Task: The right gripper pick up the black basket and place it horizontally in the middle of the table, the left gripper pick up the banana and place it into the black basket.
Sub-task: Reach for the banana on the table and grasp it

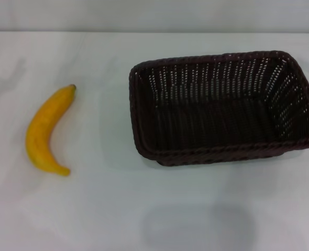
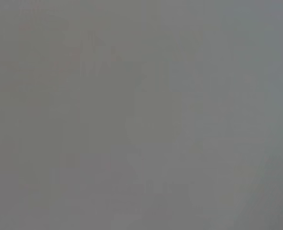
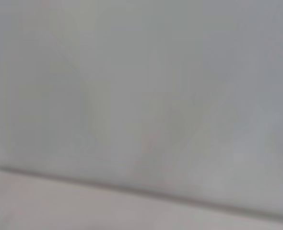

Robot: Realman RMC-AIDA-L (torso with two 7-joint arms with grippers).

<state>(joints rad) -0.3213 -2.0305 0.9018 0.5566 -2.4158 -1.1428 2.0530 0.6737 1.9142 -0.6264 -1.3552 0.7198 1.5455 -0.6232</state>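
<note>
The black basket [image 1: 225, 107] lies on the white table [image 1: 118, 209], its long side running left to right, right of centre, reaching the view's right edge. It is empty. The yellow banana [image 1: 45, 130] lies on the table at the left, curved, its dark stem tip pointing to the far side. It is well apart from the basket. Neither gripper nor arm shows in the head view. The left wrist view shows only a plain grey surface. The right wrist view shows only a pale surface with a dark line across it.
The table's far edge meets a pale wall [image 1: 154, 15] at the back. A faint rectangular shadow [image 1: 196, 227] lies on the table in front of the basket.
</note>
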